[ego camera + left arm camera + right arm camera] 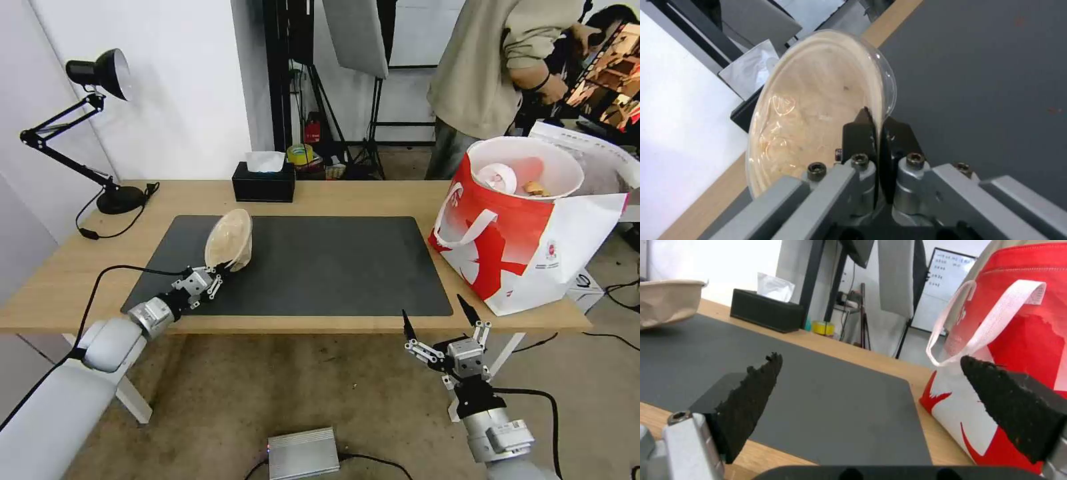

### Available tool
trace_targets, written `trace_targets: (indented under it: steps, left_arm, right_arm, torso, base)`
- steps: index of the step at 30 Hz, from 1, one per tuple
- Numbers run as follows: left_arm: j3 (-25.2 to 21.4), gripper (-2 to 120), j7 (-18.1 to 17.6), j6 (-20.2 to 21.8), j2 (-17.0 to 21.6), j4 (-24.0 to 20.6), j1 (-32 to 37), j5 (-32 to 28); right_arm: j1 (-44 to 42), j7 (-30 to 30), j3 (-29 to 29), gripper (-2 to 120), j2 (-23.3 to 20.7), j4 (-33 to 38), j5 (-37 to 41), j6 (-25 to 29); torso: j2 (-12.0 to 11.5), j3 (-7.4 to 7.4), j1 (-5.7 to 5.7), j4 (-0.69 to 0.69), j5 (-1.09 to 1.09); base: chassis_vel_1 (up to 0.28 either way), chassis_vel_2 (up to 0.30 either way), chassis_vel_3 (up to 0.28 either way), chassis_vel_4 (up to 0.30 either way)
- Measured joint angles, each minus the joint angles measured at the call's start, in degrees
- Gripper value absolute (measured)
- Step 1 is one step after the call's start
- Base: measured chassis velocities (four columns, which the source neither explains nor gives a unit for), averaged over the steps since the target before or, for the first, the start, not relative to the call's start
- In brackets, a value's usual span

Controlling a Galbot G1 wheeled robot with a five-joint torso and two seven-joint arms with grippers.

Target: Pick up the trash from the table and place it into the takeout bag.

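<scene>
Overhead, left end effector (223, 270) pinches the tan bowl (229, 239) tilted (wrist confirms rim clamped); right end effector (440, 319) gapes, empty.

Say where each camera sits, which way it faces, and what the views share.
Head: high, looking down at the table; both arms show.
Left wrist: behind the left hand, which pinches the tilted tan bowl by its rim.
Right wrist: low at the table's near edge, looking between the open right hand toward the bag.
Shared: bowl, mat, tissue box.

Black tissue box (264, 181), desk lamp (100, 73)
</scene>
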Motion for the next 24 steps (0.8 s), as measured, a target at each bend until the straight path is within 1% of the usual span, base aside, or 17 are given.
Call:
trace_targets:
  steps: [10, 16, 19, 24]
  left_arm:
    - [0.20, 0, 0.04, -0.62, -0.85, 1.07, -0.52, 0.26]
    - [1.48, 0, 0.00, -1.19, -1.52, 1.76, -2.01, 0.81]
    - [1.55, 0, 0.00, -1.47, -1.55, 1.53, -2.13, 0.84]
    - [0.57, 0, -0.01, -2.42, -1.00, -0.13, -1.29, 0.35]
  right_arm:
    - [0.00, 0.00, 0.00, 100, 0.00, 0.00, 0.00, 0.00]
    - [0.00, 0.00, 0.00, 100, 0.00, 0.00, 0.00, 0.00]
    - [0.00, 0.00, 0.00, 100, 0.00, 0.00, 0.00, 0.00]
    - [0.00, 0.00, 0.00, 100, 0.00, 0.00, 0.00, 0.00]
  torso:
    - [0.00, 0.00, 0.00, 0.00, 0.00]
    - [0.00, 0.00, 0.00, -0.01, -0.01]
    - [0.00, 0.00, 0.01, -0.01, -0.01]
    - [0.00, 0.00, 0.01, -0.01, -0.01]
  base:
    - [0.000, 0.000, 0.000, 0.000]
    - [0.000, 0.000, 0.000, 0.000]
    - [0.000, 0.000, 0.000, 0.000]
    - [0.000, 0.000, 0.000, 0.000]
